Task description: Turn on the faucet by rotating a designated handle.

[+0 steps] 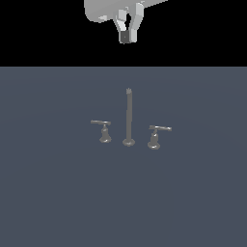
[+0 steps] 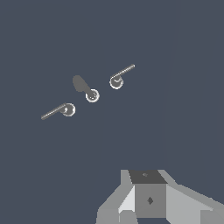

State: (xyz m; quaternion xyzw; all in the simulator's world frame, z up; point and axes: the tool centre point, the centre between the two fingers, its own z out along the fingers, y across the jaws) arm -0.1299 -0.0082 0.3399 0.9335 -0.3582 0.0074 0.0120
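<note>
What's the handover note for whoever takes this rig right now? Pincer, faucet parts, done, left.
Pincer: high above the surface, over the faucet set, touching nothing. Its fingers look close together with nothing between them, but I cannot tell open from shut.
Faucet: tall spout rod upright on its round foot, a low lever on each side.
Handle: on the exterior view's right of the spout, bar pointing right. The twin lever sits on the other side, bar pointing left; leave it alone.
Done: nothing yet; no contact with the handle.
Left: descend to the handle's bar, engage it, and rotate it to turn the faucet on.
</note>
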